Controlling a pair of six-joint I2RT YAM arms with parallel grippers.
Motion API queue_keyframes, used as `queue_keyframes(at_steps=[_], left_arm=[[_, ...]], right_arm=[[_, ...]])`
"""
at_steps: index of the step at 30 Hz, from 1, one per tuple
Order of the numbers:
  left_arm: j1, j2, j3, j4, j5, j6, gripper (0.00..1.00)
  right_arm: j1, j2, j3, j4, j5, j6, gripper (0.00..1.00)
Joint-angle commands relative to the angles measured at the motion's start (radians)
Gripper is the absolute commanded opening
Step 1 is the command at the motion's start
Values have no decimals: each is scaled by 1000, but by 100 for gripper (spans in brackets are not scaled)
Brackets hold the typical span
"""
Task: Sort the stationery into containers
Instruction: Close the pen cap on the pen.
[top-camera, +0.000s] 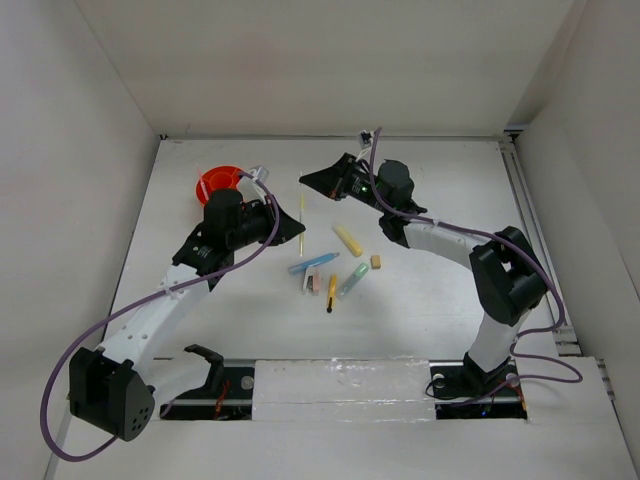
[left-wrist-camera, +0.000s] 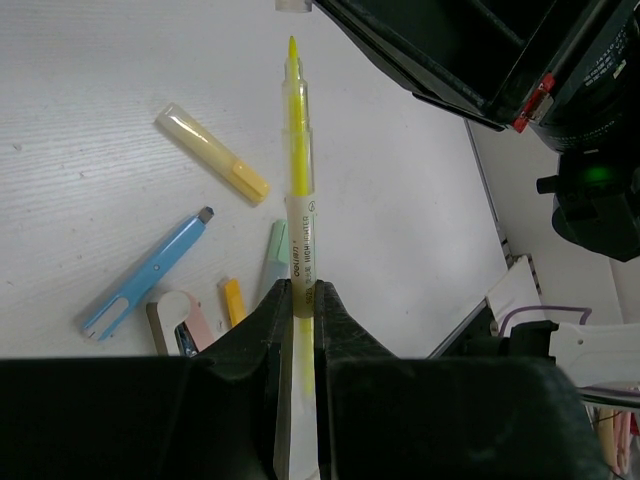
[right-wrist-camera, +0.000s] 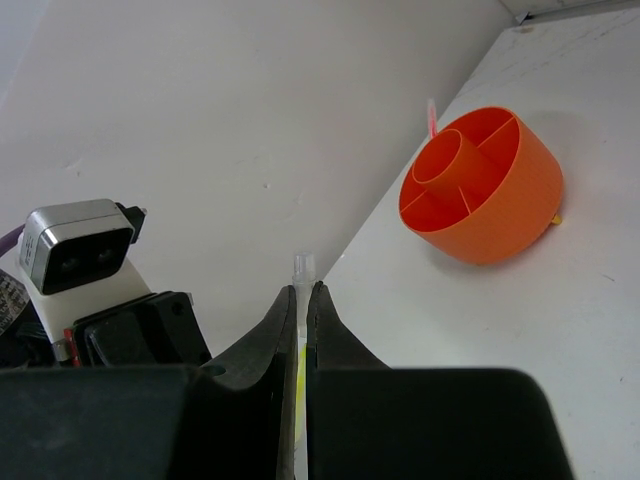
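Note:
My left gripper (left-wrist-camera: 300, 290) is shut on a yellow highlighter (left-wrist-camera: 298, 150), held above the table with its bare tip pointing away. Just beyond that tip, my right gripper (right-wrist-camera: 303, 290) is shut on the highlighter's clear cap (right-wrist-camera: 303, 265). From above, the highlighter (top-camera: 302, 222) hangs between the left gripper (top-camera: 290, 228) and the right gripper (top-camera: 306, 181). The orange divided tub (top-camera: 220, 184) stands at the back left, and a pink pen (right-wrist-camera: 431, 116) pokes up from the tub (right-wrist-camera: 480, 190). On the table lie a yellow marker (top-camera: 347, 240), blue pen (top-camera: 313, 263), pale green pen (top-camera: 352, 279), black-tipped yellow pencil (top-camera: 331, 292), tan eraser (top-camera: 376, 262) and white-pink correction tape.
White walls close the table in at the back and on both sides. The loose stationery lies in a cluster mid-table, between the two arms and below the held highlighter. A metal rail (top-camera: 540, 260) runs along the right edge.

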Motion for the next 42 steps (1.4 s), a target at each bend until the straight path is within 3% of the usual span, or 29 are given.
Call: queue_keyframes(at_steps=[1, 42], left_arm=[[3, -16, 2, 48, 3, 10, 0], [3, -44, -7, 38, -34, 1, 0]], right_arm=[[6, -35, 6, 55, -16, -2, 0], [43, -44, -41, 74, -25, 29, 0]])
